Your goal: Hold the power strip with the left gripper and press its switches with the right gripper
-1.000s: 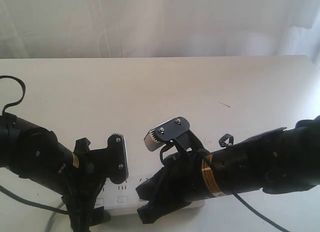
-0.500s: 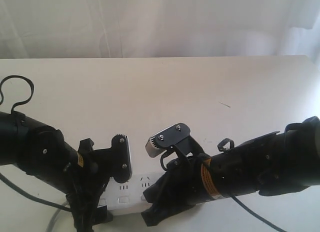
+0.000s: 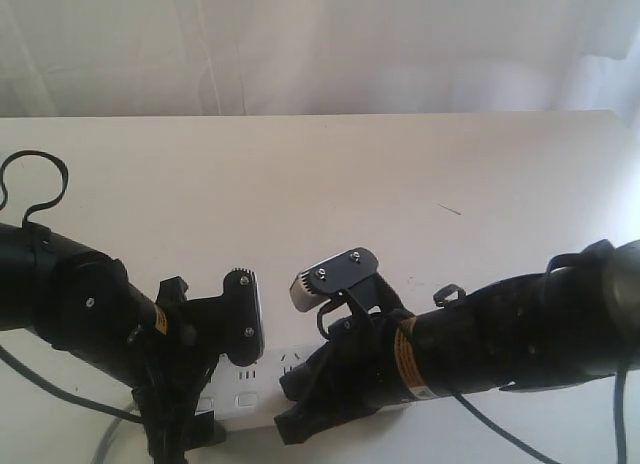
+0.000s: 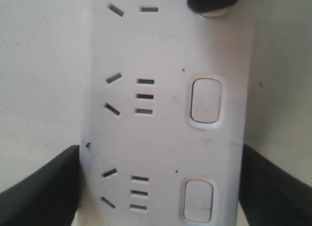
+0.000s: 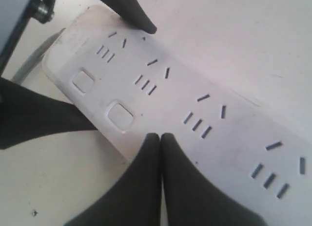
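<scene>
At the near edge of the white tabletop (image 3: 400,184), the long white plastic power strip (image 5: 175,97) is clamped across its long sides by the black-padded left gripper (image 4: 161,153), while the black-padded right gripper (image 5: 157,138), fingers together, rests its tips just past the second small rounded-square switch (image 5: 120,115).

Left gripper (image 3: 212,382), right gripper (image 3: 292,406), over power strip (image 3: 256,384)
</scene>
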